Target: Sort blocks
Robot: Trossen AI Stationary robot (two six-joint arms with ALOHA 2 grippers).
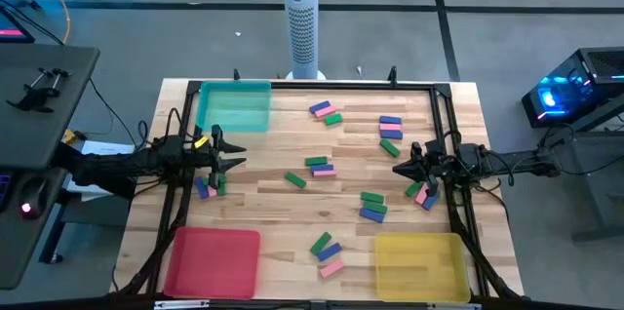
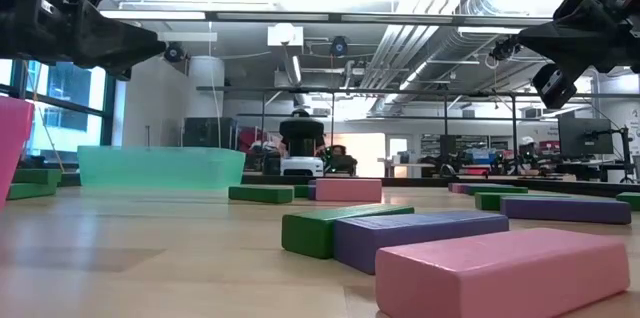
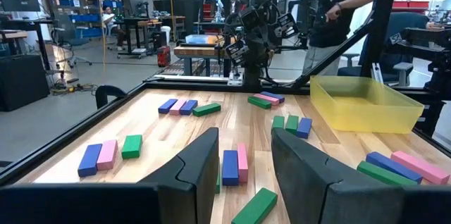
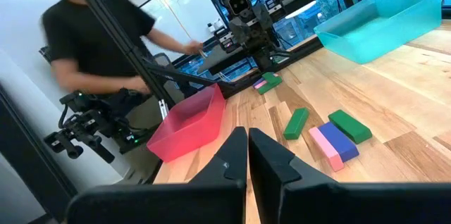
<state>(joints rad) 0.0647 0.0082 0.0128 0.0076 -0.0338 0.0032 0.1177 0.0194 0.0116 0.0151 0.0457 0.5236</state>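
Small pink, blue and green blocks lie flat across the wooden table in loose groups: far centre [image 1: 327,112], far right [image 1: 390,133], middle [image 1: 318,166], near centre [image 1: 328,251]. One cluster [image 1: 208,187] lies beside my left arm and another [image 1: 422,193] beside my right arm. My left gripper [image 1: 234,162] hovers over the table's left side, pointing level toward the right, open, with nothing between its fingers [image 3: 244,160]. My right gripper [image 1: 398,168] hovers at the right side, pointing level toward the left, shut and holding nothing [image 4: 247,146].
A teal tray [image 1: 234,107] stands at the far left corner, a red tray [image 1: 213,261] at the near left and a yellow tray [image 1: 421,263] at the near right. A black frame [image 1: 444,105] rims the table. A person [image 3: 338,5] stands beyond the right edge.
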